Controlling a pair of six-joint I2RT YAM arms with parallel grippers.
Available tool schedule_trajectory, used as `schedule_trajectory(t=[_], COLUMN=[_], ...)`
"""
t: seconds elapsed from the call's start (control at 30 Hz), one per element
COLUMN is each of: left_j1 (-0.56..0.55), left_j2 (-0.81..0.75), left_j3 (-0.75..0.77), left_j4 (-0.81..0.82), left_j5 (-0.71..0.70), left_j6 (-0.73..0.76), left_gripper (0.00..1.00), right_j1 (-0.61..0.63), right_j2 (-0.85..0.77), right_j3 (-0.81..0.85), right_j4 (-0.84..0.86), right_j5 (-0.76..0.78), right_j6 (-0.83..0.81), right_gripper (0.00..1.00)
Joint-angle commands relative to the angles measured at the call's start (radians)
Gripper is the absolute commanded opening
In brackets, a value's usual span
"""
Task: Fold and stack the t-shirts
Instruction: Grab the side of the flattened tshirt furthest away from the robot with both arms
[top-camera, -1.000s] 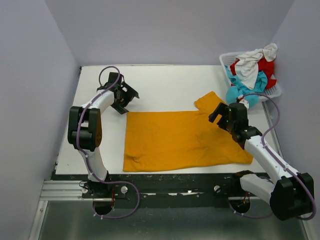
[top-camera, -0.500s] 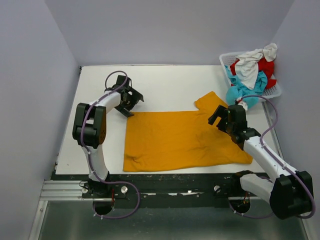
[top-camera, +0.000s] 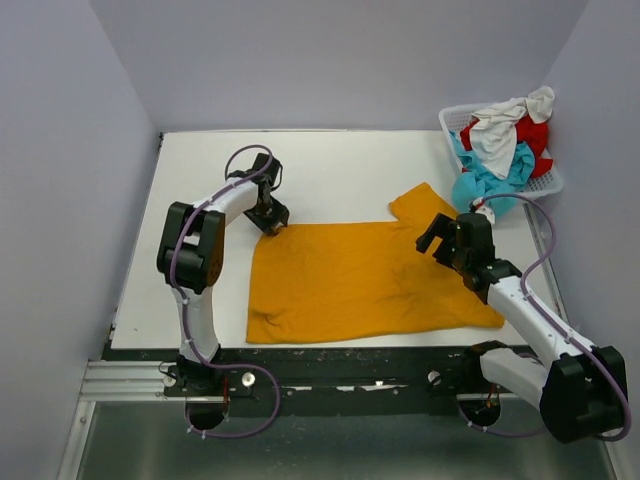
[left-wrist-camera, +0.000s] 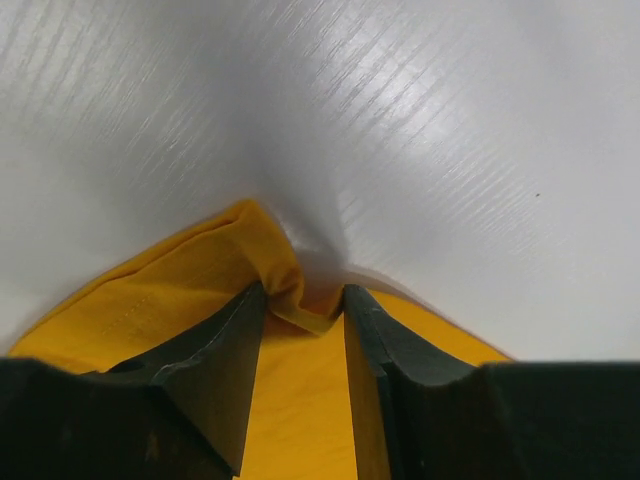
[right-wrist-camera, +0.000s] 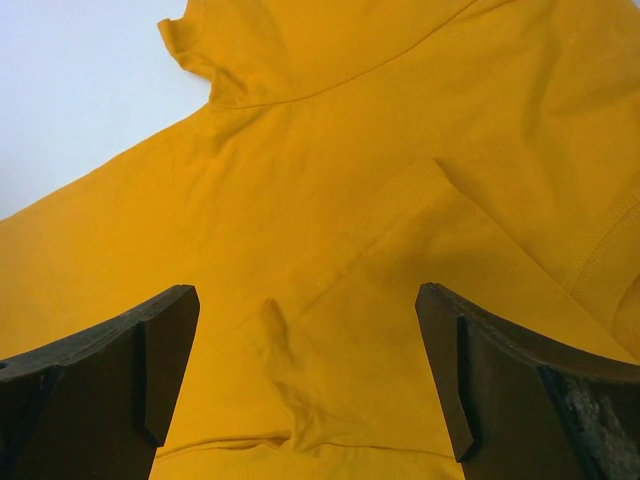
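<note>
Fingers (left-wrist-camera: 225, 350) of the left gripper (left-wrist-camera: 305, 290) are pinched on the mustard-orange t-shirt (top-camera: 360, 280), which is spread flat on the table (top-camera: 330, 165), long axis running left to right. The grip sits at the shirt's far-left corner (left-wrist-camera: 240, 230), cloth bunched between the jaws. Right gripper (right-wrist-camera: 305, 292) hangs wide open over the shirt's right side, holding nothing, so I'd guess left leads the fold.

Left gripper (top-camera: 270, 214) has swung in from the bare table to the far-left corner of the mustard-orange t-shirt (top-camera: 360, 280); it's down on the cloth now; jaws were spread wide, now they've drawn in around a raised fold (left-wrist-camera: 285, 300) of that corner; whether the pinch is firm, the wrist view doesn't settle; cable loop has followed the arm over.
</note>
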Motion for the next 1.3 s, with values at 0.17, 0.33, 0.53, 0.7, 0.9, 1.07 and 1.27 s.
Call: schedule_trajectory(t=[0.17, 0.33, 0.53, 0.7, 0.9, 1.07, 1.27], left_j1=[-0.007, -0.002, 0.0, -0.004, -0.008, -0.008, -0.008], left_j2=[0.05, 0.067, 0.096, 0.114, 0.111, 0.12, 0.117], left_j3=[0.067, 0.104, 0.164, 0.194, 0.199, 0.218, 0.216], left_j4=[-0.164, -0.194, -0.185, -0.176, -0.152, -0.171, -0.176], left_j5=[-0.095, -0.105, -0.088, -0.043, -0.031, -0.047, -0.047], left_j6=[-0.028, -0.021, 0.077, 0.152, 0.192, 0.206, 0.207], left_gripper=[0.27, 0.08, 0.0, 0.0, 0.0, 0.0, 0.0], right_j1=[-0.005, -0.006, -0.006, -0.006, -0.006, -0.006, -0.006], right_j2=[-0.035, -0.032, 0.014, 0.254, 0.648, 0.915, 1.146], right_j3=[-0.029, -0.026, 0.024, 0.259, 0.627, 0.875, 1.121], right_j4=[0.027, 0.026, 0.058, 0.05, -0.034, -0.078, -0.085], right_j5=[-0.039, -0.033, 0.015, 0.074, 0.201, 0.214, 0.251], right_j6=[-0.002, -0.009, -0.026, -0.085, -0.168, -0.246, -0.271], right_gripper=[1.0, 1.0, 1.0, 1.0, 0.97, 0.9, 0.84])
